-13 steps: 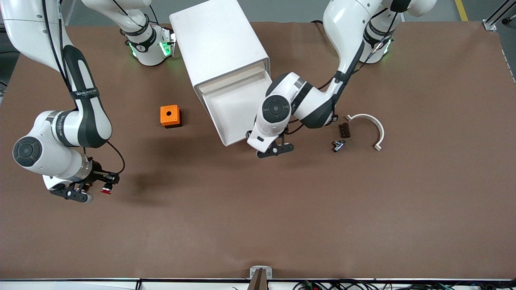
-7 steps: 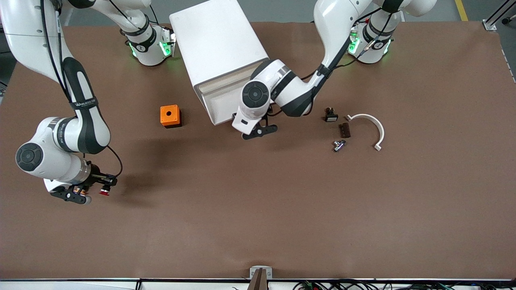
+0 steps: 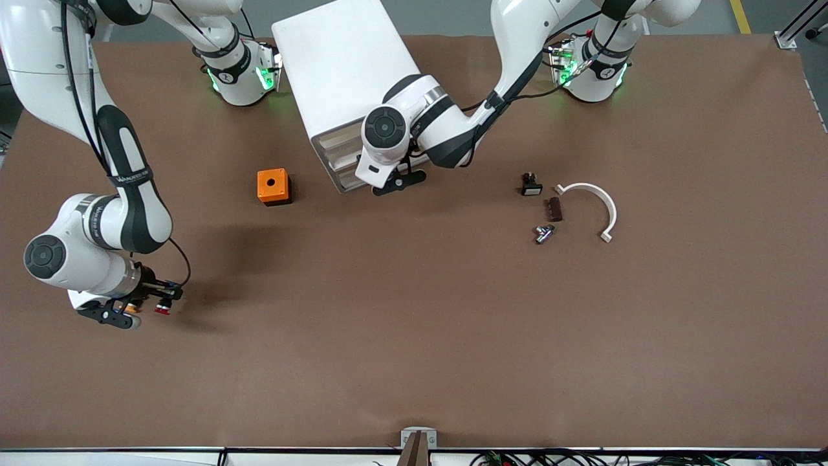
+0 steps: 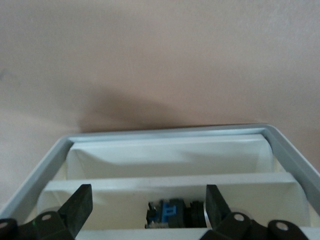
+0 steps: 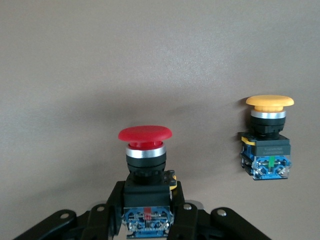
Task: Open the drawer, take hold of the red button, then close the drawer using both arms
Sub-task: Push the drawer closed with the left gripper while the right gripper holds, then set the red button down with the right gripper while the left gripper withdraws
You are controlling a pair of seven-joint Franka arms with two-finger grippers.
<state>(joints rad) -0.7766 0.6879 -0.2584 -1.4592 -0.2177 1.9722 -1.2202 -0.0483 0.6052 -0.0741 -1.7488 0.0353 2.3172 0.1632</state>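
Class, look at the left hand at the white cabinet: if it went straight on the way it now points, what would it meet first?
Probably the drawer front: the open left hand points straight at it, fingers either side. How close is unclear.

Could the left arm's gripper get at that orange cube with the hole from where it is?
Probably yes: the left gripper is open at the drawer front, and only bare table separates it from the orange cube.

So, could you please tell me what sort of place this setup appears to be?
Most likely a robotics lab test bench: two white arms bolted to a brown table, a white drawer cabinet, and loose parts such as an orange cube and a red-capped button.
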